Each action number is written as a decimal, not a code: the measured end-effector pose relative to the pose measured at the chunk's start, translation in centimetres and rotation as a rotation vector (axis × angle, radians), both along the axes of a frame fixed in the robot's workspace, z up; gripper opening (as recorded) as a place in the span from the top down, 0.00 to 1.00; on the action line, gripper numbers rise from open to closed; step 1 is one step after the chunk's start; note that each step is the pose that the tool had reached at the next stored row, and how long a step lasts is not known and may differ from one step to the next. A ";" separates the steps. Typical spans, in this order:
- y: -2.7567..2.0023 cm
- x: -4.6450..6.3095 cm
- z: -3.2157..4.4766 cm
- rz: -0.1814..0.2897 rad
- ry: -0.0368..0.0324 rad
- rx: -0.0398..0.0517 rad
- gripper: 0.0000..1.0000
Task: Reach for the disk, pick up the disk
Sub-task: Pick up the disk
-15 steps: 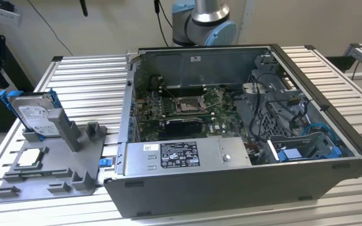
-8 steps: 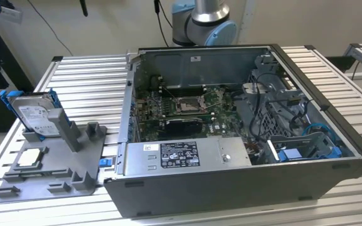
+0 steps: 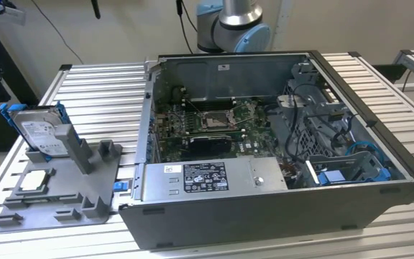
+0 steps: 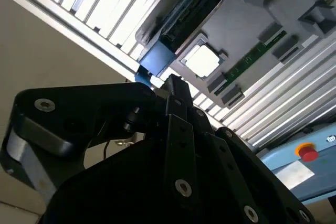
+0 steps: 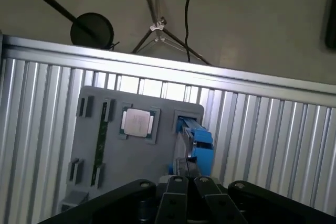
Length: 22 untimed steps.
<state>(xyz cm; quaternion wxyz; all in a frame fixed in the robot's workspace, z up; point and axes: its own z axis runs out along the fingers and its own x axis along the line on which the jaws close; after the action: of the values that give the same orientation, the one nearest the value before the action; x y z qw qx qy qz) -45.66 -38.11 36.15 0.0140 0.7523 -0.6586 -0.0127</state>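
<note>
On the counter at the exterior view's left, disk standing on edge in the gray holder, chip flat just beside it, my tool over the holder in both wrist views, clear of the disk, closed and empty.

The disk stands on edge at the far corner of the gray holder, with open air above it. A tall gray post rises just beside it on the exterior view's right, and a shorter post stands a little farther that way. The open computer case walls off that side, leaving a strip of bare counter between. The chip lies flat and low near the disk.
</note>
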 end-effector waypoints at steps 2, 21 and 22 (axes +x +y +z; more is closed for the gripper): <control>0.00 0.1 -0.04 -0.001 0.0000 0.0023 1.00; 0.85 0.4 -1.24 -0.154 -0.0002 0.0024 0.00; 0.92 0.4 -1.40 -0.154 -0.0003 0.0025 0.00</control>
<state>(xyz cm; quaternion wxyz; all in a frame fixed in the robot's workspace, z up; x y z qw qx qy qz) -45.22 -37.19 34.74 0.0120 0.6992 -0.7147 -0.0145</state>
